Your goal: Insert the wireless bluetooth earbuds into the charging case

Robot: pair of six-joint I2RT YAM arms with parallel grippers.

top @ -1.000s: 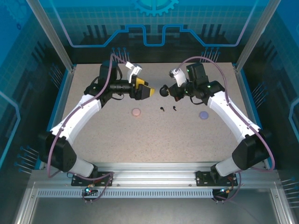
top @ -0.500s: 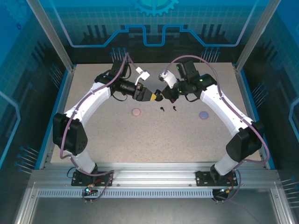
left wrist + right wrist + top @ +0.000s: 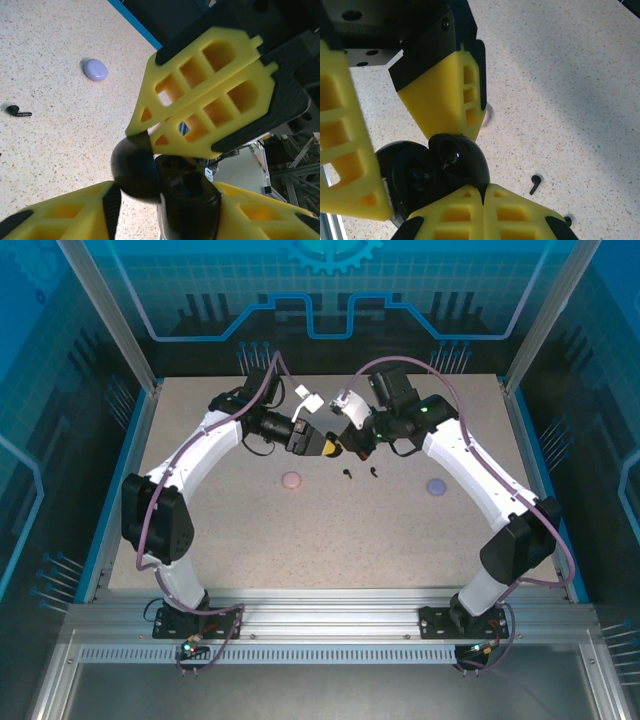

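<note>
earbud [image 3: 17, 111] on speckled table [image 3: 50, 165]; blue walls [image 3: 330, 310]

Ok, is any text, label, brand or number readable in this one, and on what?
No text can be read anywhere.
White tag beside the black case, left wrist view: too small and blurred to read.
Pink case and lilac case: no markings visible.
Gear emblem on the back wall: a graphic, no letters.

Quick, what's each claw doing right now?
Left gripper: astride the black case; grip cannot be told.
Right gripper: shut on the black case.
</note>
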